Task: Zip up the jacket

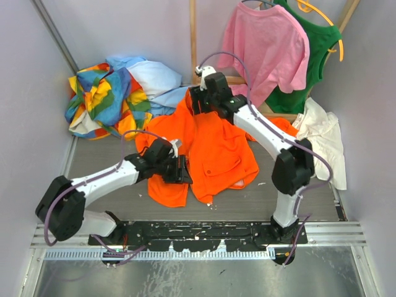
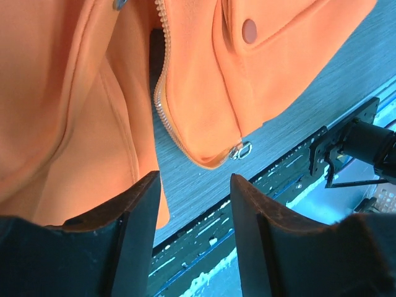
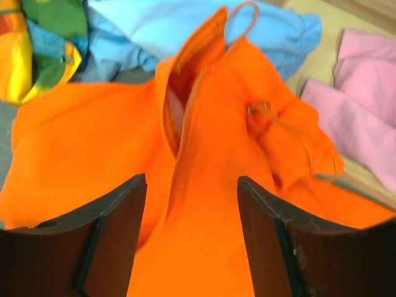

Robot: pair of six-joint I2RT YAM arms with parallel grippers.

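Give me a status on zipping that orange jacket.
Done: the jacket lies spread front-up on the table. In hand: nothing; the left gripper stands open by the hem, the right gripper open by the collar. Left: all of the zipping. The zipper teeth are parted, with the metal slider down at the bottom hem.

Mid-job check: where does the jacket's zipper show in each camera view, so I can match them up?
Top external: too small to pick out; the jacket lies mid-table.
Left wrist: the zipper runs down from top centre and curves right to its metal slider at mid-frame.
Right wrist: it runs down from the collar, centre frame.
Shared landmark: the jacket's orange fabric.
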